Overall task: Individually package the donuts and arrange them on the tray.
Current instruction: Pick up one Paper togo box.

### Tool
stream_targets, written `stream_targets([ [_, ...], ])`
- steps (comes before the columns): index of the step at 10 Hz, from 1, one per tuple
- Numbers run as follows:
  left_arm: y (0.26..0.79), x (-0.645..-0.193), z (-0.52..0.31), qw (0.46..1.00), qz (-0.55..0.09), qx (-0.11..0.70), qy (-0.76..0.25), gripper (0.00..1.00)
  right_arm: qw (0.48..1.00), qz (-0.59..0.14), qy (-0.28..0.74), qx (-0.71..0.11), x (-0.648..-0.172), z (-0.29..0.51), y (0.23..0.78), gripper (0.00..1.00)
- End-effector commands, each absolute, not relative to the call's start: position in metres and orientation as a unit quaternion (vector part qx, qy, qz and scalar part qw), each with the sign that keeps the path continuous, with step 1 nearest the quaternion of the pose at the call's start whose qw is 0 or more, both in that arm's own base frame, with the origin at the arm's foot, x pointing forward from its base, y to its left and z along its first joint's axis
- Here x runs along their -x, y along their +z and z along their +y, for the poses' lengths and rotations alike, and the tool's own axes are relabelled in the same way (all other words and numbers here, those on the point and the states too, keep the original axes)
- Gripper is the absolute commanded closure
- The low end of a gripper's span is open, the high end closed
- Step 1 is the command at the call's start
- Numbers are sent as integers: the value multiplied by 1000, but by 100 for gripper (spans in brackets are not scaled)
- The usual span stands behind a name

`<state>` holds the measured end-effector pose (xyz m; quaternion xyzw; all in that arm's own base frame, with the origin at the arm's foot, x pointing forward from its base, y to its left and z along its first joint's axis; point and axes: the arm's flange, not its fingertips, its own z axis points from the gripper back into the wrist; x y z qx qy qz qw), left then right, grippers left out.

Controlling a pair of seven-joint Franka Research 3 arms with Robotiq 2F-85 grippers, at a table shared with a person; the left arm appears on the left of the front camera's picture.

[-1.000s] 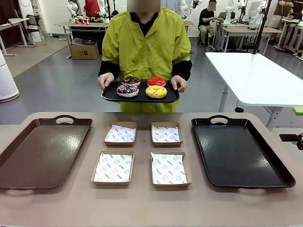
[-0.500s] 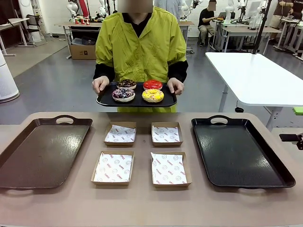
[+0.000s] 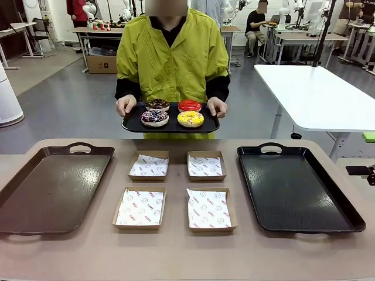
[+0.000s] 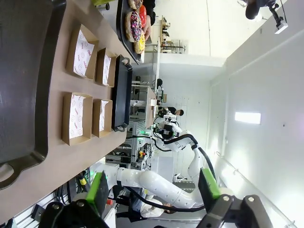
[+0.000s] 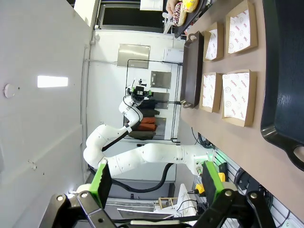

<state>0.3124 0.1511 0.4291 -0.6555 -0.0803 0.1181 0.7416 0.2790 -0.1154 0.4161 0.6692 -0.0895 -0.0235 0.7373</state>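
you see the left gripper [image 4: 153, 188] and right gripper [image 5: 156, 182] both spread wide, empty, while the person [image 3: 173, 58] holds the donuts [image 3: 190, 119] on a black tray [image 3: 132, 121].

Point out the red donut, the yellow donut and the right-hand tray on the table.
red donut [image 3: 194, 106]: front view, icing beside the hole
yellow donut [image 3: 195, 120]: front view, icing beside the hole
right tray [image 3: 299, 187]: front view, bare floor

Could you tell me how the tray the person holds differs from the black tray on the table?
The held tray carries four donuts; the table tray holds nothing. The held tray is up in the air; the table tray rests on the table. Both are black.
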Motion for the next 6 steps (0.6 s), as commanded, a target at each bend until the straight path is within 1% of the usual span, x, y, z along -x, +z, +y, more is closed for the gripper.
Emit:
stream_targets([
  [1,430,-312,152,737,-83,660,119,0,731,-90,-21,-676,-278,-116,417,0],
  [2,429,-312,151,742,-80,655,118,0,731,-90,-21,-676,-278,-116,417,0],
  [3,463,-296,131,788,-97,604,69,0,731,-90,-21,-676,-278,-116,417,0],
  [4,502,-282,107,815,-143,561,11,0,731,-90,-21,-676,-278,-116,417,0],
  [5,539,-275,80,840,-171,515,-15,0,731,-90,-21,-676,-278,-116,417,0],
  [6,565,-272,48,869,-171,462,-45,0,731,-90,-21,-676,-278,-116,417,0],
])
